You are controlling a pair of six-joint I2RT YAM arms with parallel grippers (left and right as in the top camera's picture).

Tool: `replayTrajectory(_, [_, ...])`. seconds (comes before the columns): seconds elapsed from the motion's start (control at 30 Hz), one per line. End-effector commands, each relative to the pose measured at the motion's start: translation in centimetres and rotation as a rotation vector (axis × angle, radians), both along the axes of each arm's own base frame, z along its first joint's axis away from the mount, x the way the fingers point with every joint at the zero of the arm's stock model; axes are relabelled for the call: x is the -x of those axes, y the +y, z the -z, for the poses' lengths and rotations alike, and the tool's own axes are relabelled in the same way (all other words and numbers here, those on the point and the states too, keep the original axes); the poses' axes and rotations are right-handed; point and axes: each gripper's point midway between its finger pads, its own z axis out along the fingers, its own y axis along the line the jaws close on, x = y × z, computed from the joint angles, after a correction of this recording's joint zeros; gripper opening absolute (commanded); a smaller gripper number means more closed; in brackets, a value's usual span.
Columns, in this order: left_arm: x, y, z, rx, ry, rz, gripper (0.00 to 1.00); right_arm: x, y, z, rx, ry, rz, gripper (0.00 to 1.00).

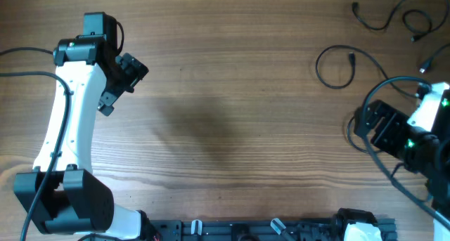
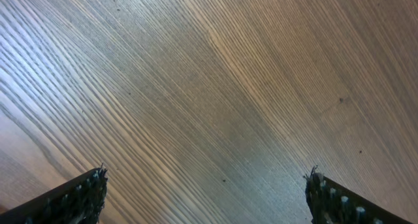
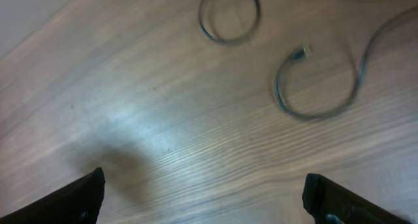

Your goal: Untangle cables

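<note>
Several thin black cables lie as separate loose strands at the far right of the wooden table [image 1: 232, 128]. One forms a loop [image 1: 318, 67]; a wavy strand [image 1: 380, 28] and a small loop [image 1: 416, 20] lie at the far right corner. The right wrist view shows a loop [image 3: 227, 41] and a curved strand with a plug end [image 3: 313, 115] ahead of my right gripper [image 3: 206, 194], which is open and empty over bare wood; in the overhead view it [image 1: 367, 125] sits below the loop. My left gripper [image 1: 125, 78] is open and empty at the far left [image 2: 206, 198], far from the cables.
Thicker black arm cables [image 1: 28, 74] run around the right arm [image 1: 394, 81] and the left arm. A black rail with fittings [image 1: 267, 229] lines the table's front edge.
</note>
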Motion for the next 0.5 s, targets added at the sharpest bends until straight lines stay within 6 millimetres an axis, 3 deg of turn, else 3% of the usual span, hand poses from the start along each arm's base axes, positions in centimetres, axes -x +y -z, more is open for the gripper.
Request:
replayTrajectory(0.0, [-0.1, -0.2, 0.1, -0.002, 0.005, 0.02, 1.0, -0.2, 1.2, 0.3, 0.075, -0.085, -0.129, 1.0])
replayTrajectory(0.2, [-0.1, -0.2, 0.1, -0.002, 0.005, 0.02, 1.0, -1.8, 4.0, 2.0, 0.097, -0.403, -0.284, 1.0])
replayTrajectory(0.47, [-0.1, -0.2, 0.1, -0.002, 0.005, 0.02, 1.0, -2.1, 5.7, 3.2, 0.165, -0.791, -0.391, 1.0])
